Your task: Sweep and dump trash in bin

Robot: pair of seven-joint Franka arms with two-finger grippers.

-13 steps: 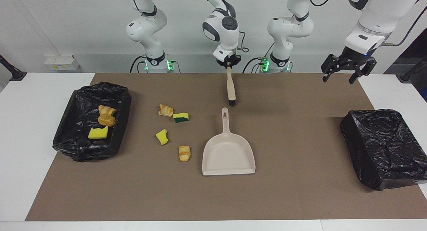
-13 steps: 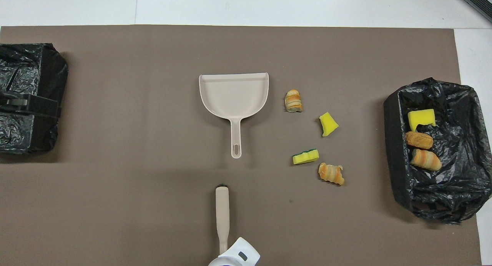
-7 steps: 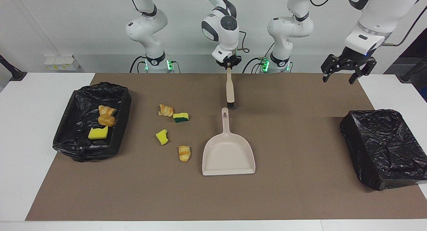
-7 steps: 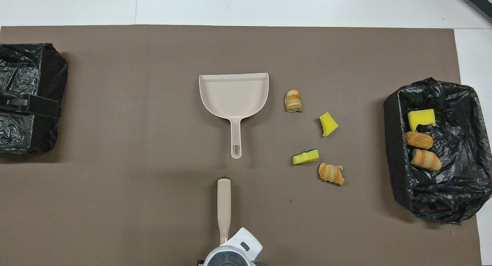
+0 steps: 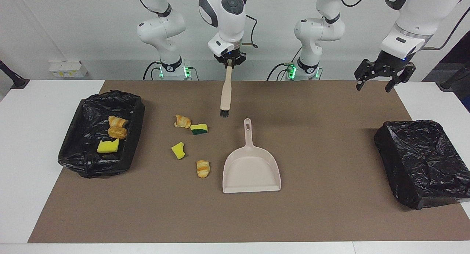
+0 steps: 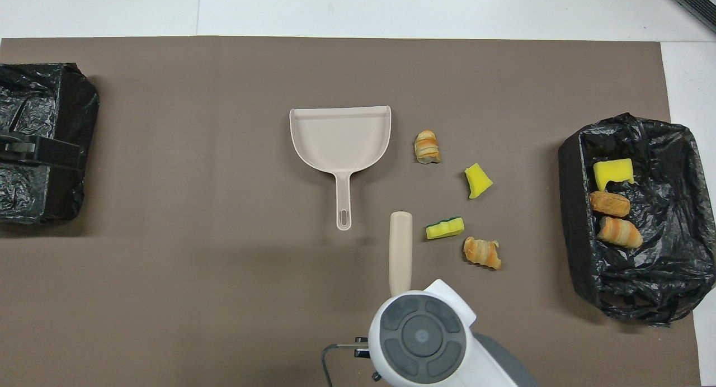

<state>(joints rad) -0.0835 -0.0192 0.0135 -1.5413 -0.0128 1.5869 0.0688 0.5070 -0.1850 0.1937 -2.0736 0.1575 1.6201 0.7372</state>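
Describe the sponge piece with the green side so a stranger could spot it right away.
Start at the beige dustpan mid-table, then look toward the right arm's end, where four loose scraps lie on the brown mat. The green-faced sponge chunk sits beside the croissant piece nearest the robots; it alone has a dark green layer.

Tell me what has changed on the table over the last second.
The right end effector, shut on the brush, has carried it up and toward the right arm's end of the table, so it now hangs beside the green-faced sponge instead of just off the end of the dustpan handle. Nothing was grasped or released. The left end effector stays open near the left bin; dustpan, the trash and both bins are unmoved.
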